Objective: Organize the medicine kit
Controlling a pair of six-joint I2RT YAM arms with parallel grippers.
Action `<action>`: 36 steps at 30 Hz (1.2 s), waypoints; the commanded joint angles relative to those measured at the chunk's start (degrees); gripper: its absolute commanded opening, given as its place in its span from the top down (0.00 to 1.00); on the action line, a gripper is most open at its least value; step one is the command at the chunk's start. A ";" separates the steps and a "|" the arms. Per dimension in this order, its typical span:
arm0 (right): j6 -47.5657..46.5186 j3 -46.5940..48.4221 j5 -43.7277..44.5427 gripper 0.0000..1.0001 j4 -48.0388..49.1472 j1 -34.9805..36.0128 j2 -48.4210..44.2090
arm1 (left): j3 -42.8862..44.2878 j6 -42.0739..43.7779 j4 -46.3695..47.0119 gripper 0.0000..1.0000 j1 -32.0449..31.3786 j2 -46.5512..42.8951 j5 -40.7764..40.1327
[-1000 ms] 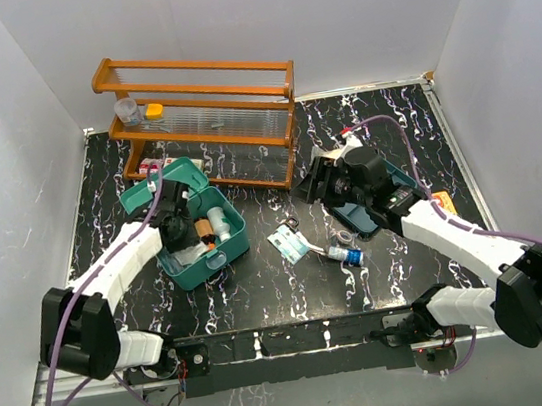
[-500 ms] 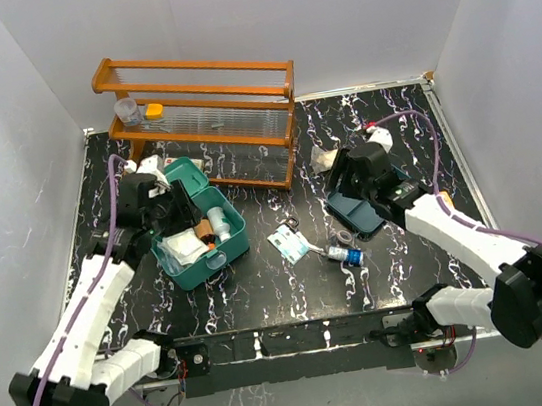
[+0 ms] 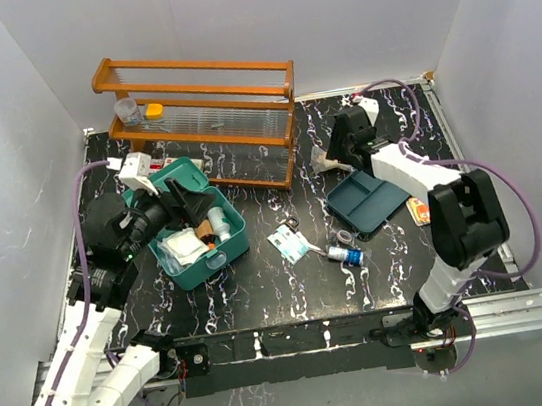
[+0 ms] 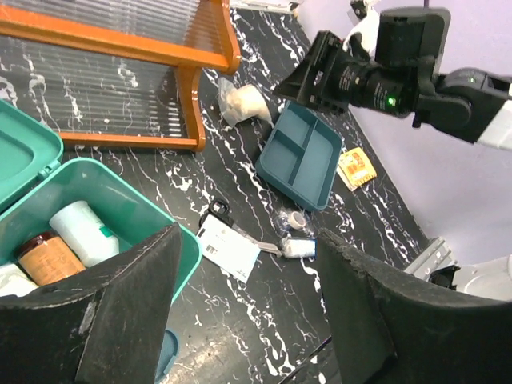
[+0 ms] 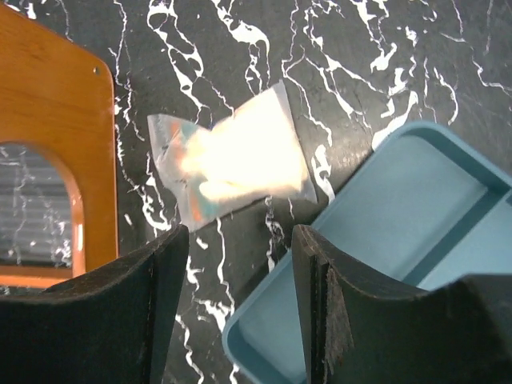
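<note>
Two tools: both are in view on their own wrist cameras, and neither has hold of anything.
Left tool (image 4: 248, 236): fingers spread wide with nothing between them, hanging over the left side of the open kit.
Right tool (image 5: 240, 232): fingers parted and bare, poised above a clear plastic sachet with white filling (image 5: 240, 156) between the rack and the tray. I can't tell whether it touches the sachet.
Kit position: the teal-green rectangular plastic medicine kit (image 3: 232, 252) sits on the left of the worktop, just in front of the rack, with its hinged lid thrown back.
Already inside: a white plastic bottle (image 3: 217, 218), a small brown jar (image 4: 46, 258) and a flat white packet (image 3: 181, 246).
Remaining: I'd judge the job about half done. The sachet, a white printed card (image 3: 289, 243), a small blue-capped vial (image 3: 344, 251) and a flat orange packet (image 3: 419, 210) all lie loose.
Tray: a shallow dark teal compartment tray (image 3: 367, 200) lies right of centre, with the orange packet just beside it. Where it belongs I can't say.
Lid: not yet shut.
Surface: glossy black worktop (image 3: 264, 300) with white marble veining.
Room: plain pale panels close it in on three sides. An orange-brown wooden rack with clear ribbed shelves (image 3: 198, 112) stands along the back.
</note>
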 commanded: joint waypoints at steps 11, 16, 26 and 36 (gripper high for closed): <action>-12.81 13.52 -6.24 0.53 3.68 -5.80 18.09 | -7.43 9.71 11.47 0.33 -0.05 -0.24 -2.57; -15.16 14.30 -15.02 0.51 3.93 -5.97 20.48 | -8.19 10.55 12.12 0.32 -0.06 0.38 -3.23; -15.95 14.14 -19.78 0.47 3.11 -5.98 23.22 | -8.65 8.88 12.76 0.33 -0.01 1.96 -2.18; -14.93 13.94 -24.75 0.72 2.70 -6.26 23.81 | -8.51 8.44 12.05 0.33 -0.06 1.48 -2.59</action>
